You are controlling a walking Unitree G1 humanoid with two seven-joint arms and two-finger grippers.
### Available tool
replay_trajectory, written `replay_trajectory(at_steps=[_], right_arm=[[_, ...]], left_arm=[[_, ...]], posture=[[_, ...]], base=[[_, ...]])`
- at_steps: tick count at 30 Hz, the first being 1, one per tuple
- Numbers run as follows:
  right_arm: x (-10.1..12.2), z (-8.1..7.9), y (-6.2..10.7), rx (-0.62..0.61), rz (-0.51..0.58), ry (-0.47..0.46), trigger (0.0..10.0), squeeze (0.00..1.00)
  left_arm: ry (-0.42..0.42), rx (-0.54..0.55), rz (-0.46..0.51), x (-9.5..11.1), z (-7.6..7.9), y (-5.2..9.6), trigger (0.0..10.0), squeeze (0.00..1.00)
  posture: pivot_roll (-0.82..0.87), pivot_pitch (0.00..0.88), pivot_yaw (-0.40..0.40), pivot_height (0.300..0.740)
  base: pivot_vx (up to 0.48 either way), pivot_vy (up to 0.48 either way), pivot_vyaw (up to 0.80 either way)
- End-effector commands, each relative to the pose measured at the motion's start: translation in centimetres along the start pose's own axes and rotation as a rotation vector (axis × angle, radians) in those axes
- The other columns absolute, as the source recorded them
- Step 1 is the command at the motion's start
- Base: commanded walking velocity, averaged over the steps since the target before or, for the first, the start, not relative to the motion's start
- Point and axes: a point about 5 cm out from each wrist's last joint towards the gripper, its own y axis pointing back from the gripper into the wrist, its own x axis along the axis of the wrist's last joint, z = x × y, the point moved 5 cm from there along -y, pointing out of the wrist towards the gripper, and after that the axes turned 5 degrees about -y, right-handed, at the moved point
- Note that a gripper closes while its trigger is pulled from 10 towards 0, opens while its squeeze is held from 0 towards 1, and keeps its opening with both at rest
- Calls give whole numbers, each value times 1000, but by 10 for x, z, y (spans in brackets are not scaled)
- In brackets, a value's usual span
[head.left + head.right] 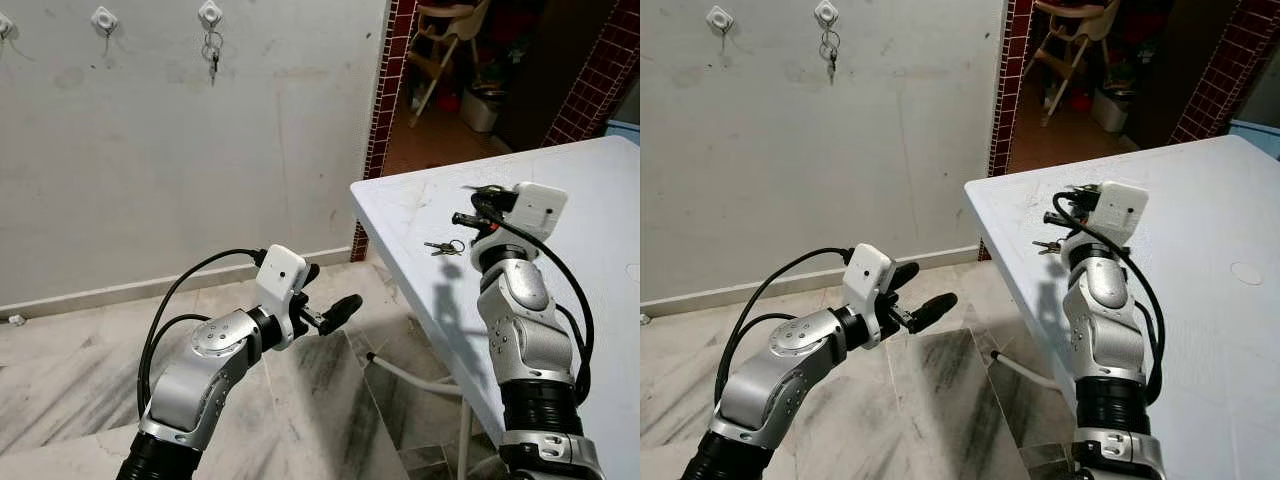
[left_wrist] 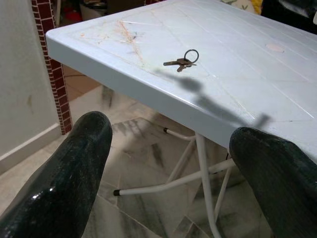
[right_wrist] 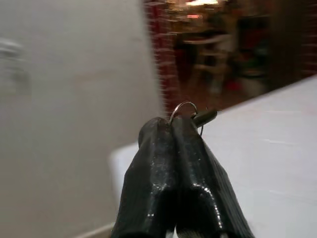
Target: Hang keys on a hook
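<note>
My right gripper (image 1: 462, 216) is shut on a key ring (image 3: 182, 107) with a dark key, held above the far-left part of the white plastic table (image 1: 590, 200). A second bunch of keys (image 1: 445, 247) lies flat on the table just beneath and in front of it. High on the grey wall are several white hooks (image 1: 104, 18). From the right-hand one (image 1: 210, 12) another set of keys (image 1: 212, 55) hangs. My left gripper (image 1: 330, 298) is open and holds nothing, high over the floor to the left of the table.
The table's white folding legs (image 2: 198, 163) stand on the marble floor (image 1: 60, 390). A brick-tiled doorway edge (image 1: 385, 90) lies right of the wall, with a high chair (image 1: 445, 40) and clutter beyond. A black cable (image 1: 190, 285) loops off my left arm.
</note>
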Motion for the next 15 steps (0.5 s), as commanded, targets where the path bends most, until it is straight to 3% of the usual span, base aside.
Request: replay_trajectory(at_steps=[1,8,11,15], right_arm=[[5,-21,2,133,2,-48,10000,0],[6,-35,7,255,-13,-46,10000,0],[4,-49,14,364,-37,-101,10000,0],[3,-57,19,425,-54,-133,10000,0]], left_arm=[[-18,15,11,4,-4,0,10000,0],[-22,16,15,5,-5,-2,10000,0],[-21,12,18,5,-3,-3,10000,0],[-21,11,19,5,-3,-3,10000,0]], posture=[[128,0,-30,740],[128,0,-31,740],[128,0,-31,740],[128,0,-32,740]], base=[[0,0,0],[0,0,0],[0,0,0],[0,0,0]])
